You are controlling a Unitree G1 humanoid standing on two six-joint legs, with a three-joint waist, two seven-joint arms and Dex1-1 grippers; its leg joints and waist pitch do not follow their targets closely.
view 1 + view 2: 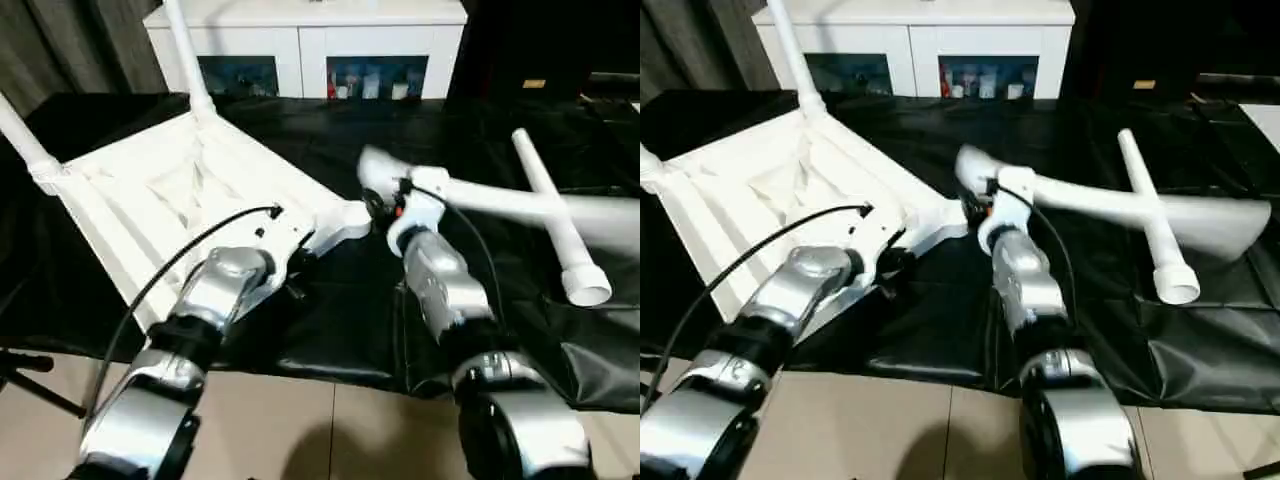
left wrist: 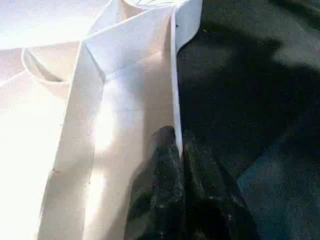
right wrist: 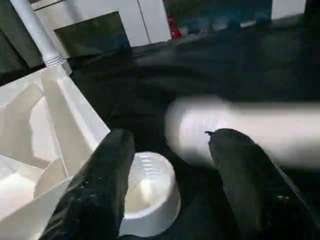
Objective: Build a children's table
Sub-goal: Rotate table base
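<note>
The white tabletop [image 1: 150, 190] lies underside up and tilted on the black cover. Two legs stand screwed into its far corners, one [image 1: 185, 50] at the back and one [image 1: 20, 125] at the left. My left gripper [image 2: 176, 137] is shut on the tabletop's thin near rim. Beside the empty near corner socket [image 3: 150, 195], my right gripper [image 3: 172, 137] has its fingers spread. A blurred third leg [image 1: 520, 205] runs off to the right, its blunt end between the fingertips and its shaft behind one finger [image 3: 250, 175]. I cannot tell if it touches them.
Another loose leg [image 1: 555, 215] lies on the black cover [image 1: 330, 330] at the right, crossing under the blurred one. A white cabinet [image 1: 310, 40] with dark glass doors stands behind. The table's front edge runs just before my forearms, with tiled floor below.
</note>
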